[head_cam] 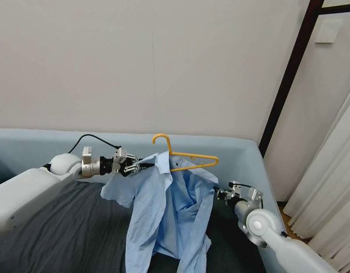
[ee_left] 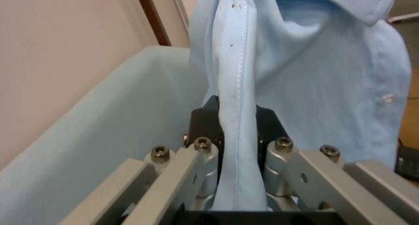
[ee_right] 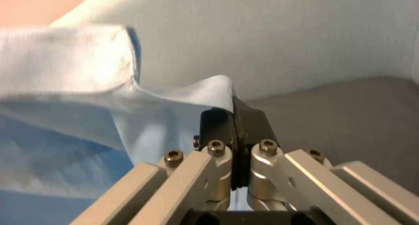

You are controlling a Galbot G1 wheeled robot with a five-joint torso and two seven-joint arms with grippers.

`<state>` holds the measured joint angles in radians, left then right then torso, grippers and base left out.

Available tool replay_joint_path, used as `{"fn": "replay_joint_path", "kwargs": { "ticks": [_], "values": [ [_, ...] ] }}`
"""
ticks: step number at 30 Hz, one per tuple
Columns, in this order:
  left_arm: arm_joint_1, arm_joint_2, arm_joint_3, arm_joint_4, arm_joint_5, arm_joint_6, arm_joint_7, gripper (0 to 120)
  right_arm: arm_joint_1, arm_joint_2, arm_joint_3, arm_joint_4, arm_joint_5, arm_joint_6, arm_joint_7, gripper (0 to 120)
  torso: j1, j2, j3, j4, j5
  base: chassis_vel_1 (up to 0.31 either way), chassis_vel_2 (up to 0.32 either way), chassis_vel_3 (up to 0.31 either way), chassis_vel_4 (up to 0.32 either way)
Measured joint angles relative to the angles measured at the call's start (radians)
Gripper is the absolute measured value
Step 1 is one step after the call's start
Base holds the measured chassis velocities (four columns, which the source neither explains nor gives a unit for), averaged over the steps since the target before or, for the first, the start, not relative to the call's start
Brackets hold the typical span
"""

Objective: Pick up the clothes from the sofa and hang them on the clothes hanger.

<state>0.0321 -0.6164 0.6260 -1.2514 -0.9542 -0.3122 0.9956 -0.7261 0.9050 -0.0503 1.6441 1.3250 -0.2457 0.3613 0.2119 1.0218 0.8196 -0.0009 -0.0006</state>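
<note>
- The left gripper's fingers (ee_left: 204, 123) are clenching on a folded, stitched edge of the light blue shirt (ee_left: 327, 78); in the left wrist view the fold is running up between the two black pads and spreading out above them.
- The left gripper (head_cam: 135, 166) is holding that edge near the collar, up in the air in front of the sofa back, with its arm reaching in from the robot's left.
- The right gripper's fingers (ee_right: 216, 124) are pressing together on a thin corner of the shirt (ee_right: 78, 112), which is coming out just above the black pads in the right wrist view.
- The right gripper (head_cam: 220, 195) is sitting lower and to the robot's right, touching the shirt's right-hand edge, near the sofa's corner.
- The shirt (head_cam: 163, 216) is hanging between the two grippers, draping down in loose folds, its lower part reaching down in front of the dark grey seat cover (head_cam: 61, 227).
- A yellow hanger (head_cam: 189, 154) is sitting at the top of the shirt: its hook is rising above the collar and one arm is sticking out to the robot's right over the cloth, while the other end is hiding behind the collar.
- The pale blue sofa (head_cam: 243, 156) is running along a plain wall (head_cam: 163, 62), with a dark door frame (head_cam: 288, 79) and a white curtain (head_cam: 334, 187) standing on the robot's right.
</note>
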Motion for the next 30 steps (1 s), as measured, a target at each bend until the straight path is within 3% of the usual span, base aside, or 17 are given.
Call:
{"fn": "replay_joint_path", "kwargs": {
  "ticks": [9, 21, 30],
  "values": [
    [0.036, 0.018, -0.044, -0.003, 0.057, -0.008, 0.036, 7, 0.002, -0.024, 0.031, 0.061, -0.013, 0.002, 0.020, 0, 0.000, 0.000, 0.000, -0.0003, -0.0002, 0.000, 0.000, 0.000, 0.000],
    [0.021, 0.001, -0.049, 0.034, 0.140, -0.007, -0.006, 7, -0.006, -0.164, 0.080, 0.404, -0.019, -0.004, 0.057, 0, 0.000, 0.000, 0.000, -0.0003, 0.0000, 0.000, 0.000, 0.000, 0.000],
    [-0.007, -0.009, -0.013, 0.022, 0.117, 0.033, -0.046, 7, 0.001, -0.216, 0.093, 0.541, -0.011, -0.007, 0.058, 0, 0.000, 0.000, 0.000, 0.0000, 0.0001, 0.000, 0.000, 0.000, 0.000]
  ]
}}
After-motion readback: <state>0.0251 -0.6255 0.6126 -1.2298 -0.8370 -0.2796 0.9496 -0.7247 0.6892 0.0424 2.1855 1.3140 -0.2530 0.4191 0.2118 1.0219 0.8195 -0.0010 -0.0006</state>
